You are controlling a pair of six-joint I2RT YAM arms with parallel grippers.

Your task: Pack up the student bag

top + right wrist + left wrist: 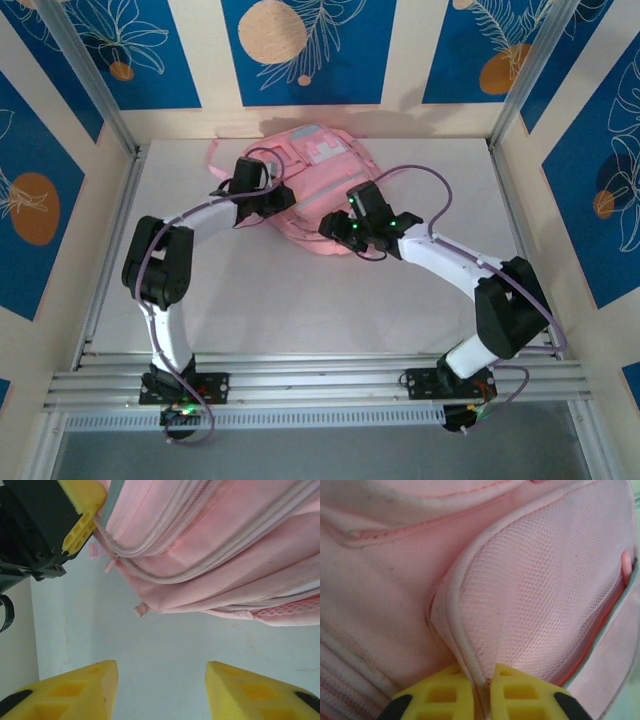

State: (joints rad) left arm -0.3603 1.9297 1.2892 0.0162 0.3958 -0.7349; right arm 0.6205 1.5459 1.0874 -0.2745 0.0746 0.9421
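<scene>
The student bag (322, 152), a soft pink backpack, lies at the back middle of the white table. My left gripper (274, 201) is at the bag's left side. In the left wrist view its yellow fingers (442, 697) are shut on the pale bound edge of the bag's mesh pocket (540, 595). My right gripper (336, 229) sits at the bag's near edge. It stands open (160, 690) over bare table, a little short of the bag (210, 540). A zip pull (111, 564) and a small metal ring (141, 610) hang from the bag's edge. The left gripper's finger (80, 527) touches the bag there.
Bare white table (300, 300) stretches from the bag to the aluminium rail (320, 385) at the near edge. Blue patterned walls and metal posts (95, 95) close in the sides and back.
</scene>
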